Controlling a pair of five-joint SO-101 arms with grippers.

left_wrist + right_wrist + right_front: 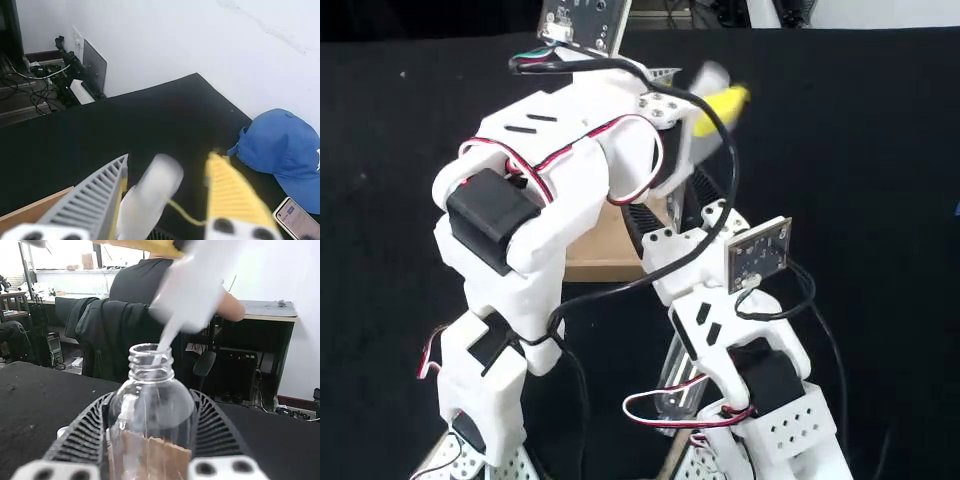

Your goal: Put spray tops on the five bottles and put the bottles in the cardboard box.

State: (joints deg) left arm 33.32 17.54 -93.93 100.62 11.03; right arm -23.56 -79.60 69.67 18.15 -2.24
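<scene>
Nearest, the right gripper [152,407] has its fingers clamped on a clear bottle [150,425] with an open neck. Just past that, the left gripper [169,165] is opening around a white spray top [195,285]. Its thin tube is dipping into the neck, but the cap's not seated yet. In the high view the top sits around 1 o'clock and the cardboard box [605,250] is about dead centre behind the arms. Looks like early days: this one needs screwing down and boxing, then more bottles.
</scene>
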